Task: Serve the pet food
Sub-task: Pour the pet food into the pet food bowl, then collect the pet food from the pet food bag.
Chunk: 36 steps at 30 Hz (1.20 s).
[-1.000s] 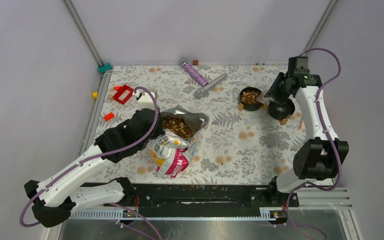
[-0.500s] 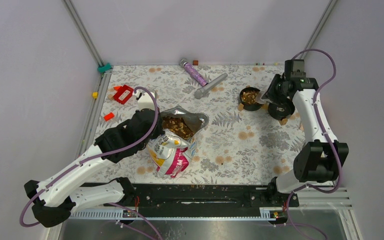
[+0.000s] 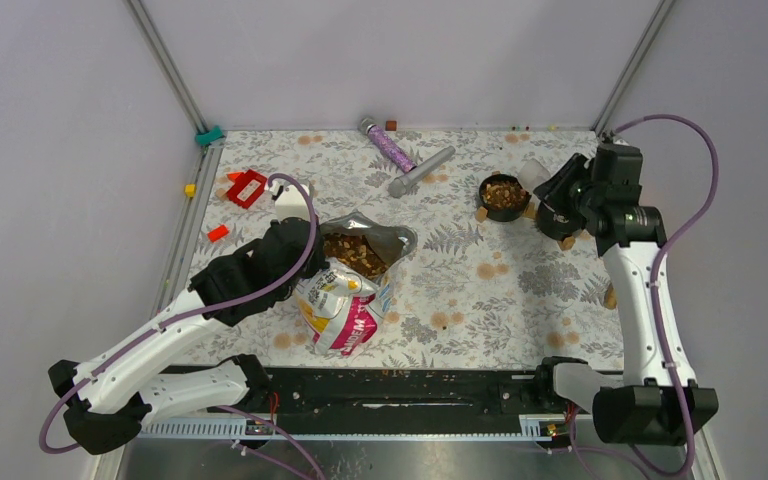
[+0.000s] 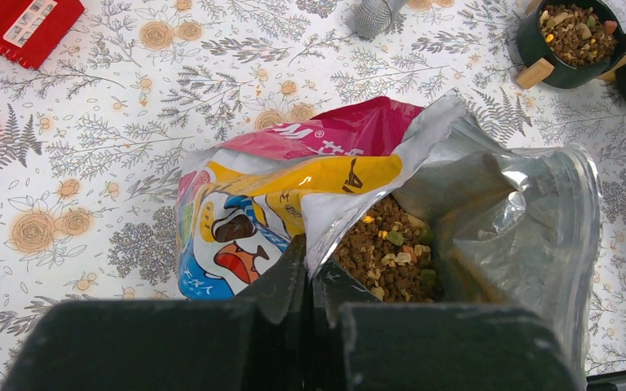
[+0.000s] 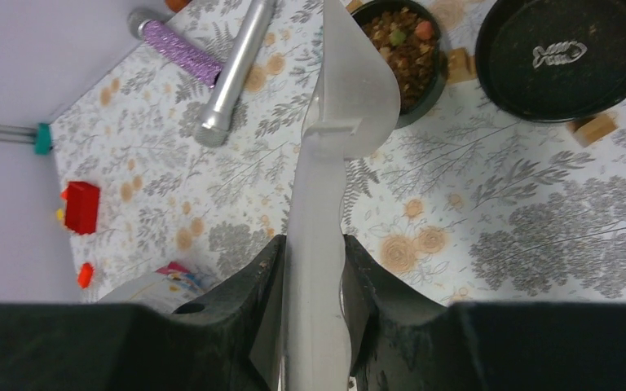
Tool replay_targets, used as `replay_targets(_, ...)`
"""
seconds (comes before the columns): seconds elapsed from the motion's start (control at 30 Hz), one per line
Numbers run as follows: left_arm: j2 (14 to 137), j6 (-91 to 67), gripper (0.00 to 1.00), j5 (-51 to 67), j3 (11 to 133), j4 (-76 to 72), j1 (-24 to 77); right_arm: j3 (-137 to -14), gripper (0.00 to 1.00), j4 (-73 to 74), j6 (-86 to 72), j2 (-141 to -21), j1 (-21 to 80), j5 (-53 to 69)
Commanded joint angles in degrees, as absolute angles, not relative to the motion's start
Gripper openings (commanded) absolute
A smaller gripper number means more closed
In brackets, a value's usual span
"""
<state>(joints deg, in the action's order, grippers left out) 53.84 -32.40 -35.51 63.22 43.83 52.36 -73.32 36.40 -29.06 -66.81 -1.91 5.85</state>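
**Bag pinched open at centre, scoop held up by the bowls**

The table (image 3: 460, 290), covered in a flower-print cloth, fills the middle of the top view. The left arm (image 3: 150, 350) reaches from the lower left toward the centre. The right arm (image 3: 640, 290) rises along the right edge to the upper right.

The bag (image 3: 345, 310), glossy yellow, white and magenta with a cartoon face, lies just left of centre. Its silver-lined mouth gapes toward the top of the frame. The left gripper (image 4: 308, 265) has its jaws pressed together on the near edge of that mouth, pinching the foil. The pet food (image 4: 383, 252), brown and tan kibble with a few green and yellow bits, lies inside the bag just right of the pinch.

Two round black bowls on wooden feet stand side by side in the upper right. The filled bowl (image 5: 432, 94) holds more of the same kibble. The empty bowl (image 5: 611, 81), to its right, shows a pale fish emblem on its floor.

The right gripper (image 5: 314, 277) clamps the handle of a translucent white scoop (image 5: 350, 90). In the wrist view the scoop's head hangs at the left rim of the filled bowl. I cannot tell whether the scoop carries any kibble.

A silver cylinder (image 3: 422, 170) and a purple glitter tube (image 3: 388, 145) lie touching at the top centre. A red block (image 3: 248, 187) and a small orange piece (image 3: 218, 233) sit at the upper left.
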Motion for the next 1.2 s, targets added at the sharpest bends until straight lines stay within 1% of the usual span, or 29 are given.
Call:
replay_targets(0.0, 52.47, -32.67, 0.0, -36.38, 65.38, 39.04, 53.1, -68.8, 0.0, 31.6, -32.94, -61.35, -1.58, 11.15)
replay_targets(0.17, 52.14, -33.04, 0.0, -35.57, 65.39, 39.02, 53.25, -64.49, 0.0, 28.97, -36.28, -55.99, -1.58, 19.93)
replay_targets(0.4, 52.91, -32.96, 0.0, -36.4, 65.11, 38.93, 53.61, -58.81, 0.0, 18.45, -44.33, -47.62, -1.58, 37.94)
replay_targets(0.53, 53.15, -33.18, 0.0, -36.57, 65.22, 39.2, 53.76, -57.82, 0.0, 15.92, -46.07, -46.11, -1.5, 45.57)
replay_targets(0.67, 52.93, -33.5, 0.0, -36.56, 65.2, 39.18, 53.71, -56.18, 0.0, 10.05, -50.56, -44.73, -0.56, 54.7)
replay_targets(0.73, 52.87, -33.65, 0.0, -36.36, 65.15, 39.19, 53.73, -57.23, 0.0, 12.63, -49.45, -44.33, 2.02, 54.19)
replay_targets(0.87, 52.78, -33.87, 0.0, -35.92, 65.2, 39.13, 53.7, -61.79, 0.0, 23.14, -42.85, -46.16, 9.64, 51.9)
replay_targets(0.93, 52.76, -33.78, 0.0, -35.79, 65.24, 39.2, 53.71, -62.45, 0.0, 24.47, -42.29, -46.8, 12.54, 51.48)
replay_targets(1.1, 53.01, -33.34, 0.0, -36.09, 65.31, 39.2, 53.71, -64.46, 0.0, 28.6, -41.0, -47.16, 17.58, 45.55)
replay_targets(1.17, 53.25, -33.34, 0.0, -35.72, 65.56, 39.43, 53.7, -66.33, 0.0, 33.01, -40.19, -48.52, 20.21, 42.19)
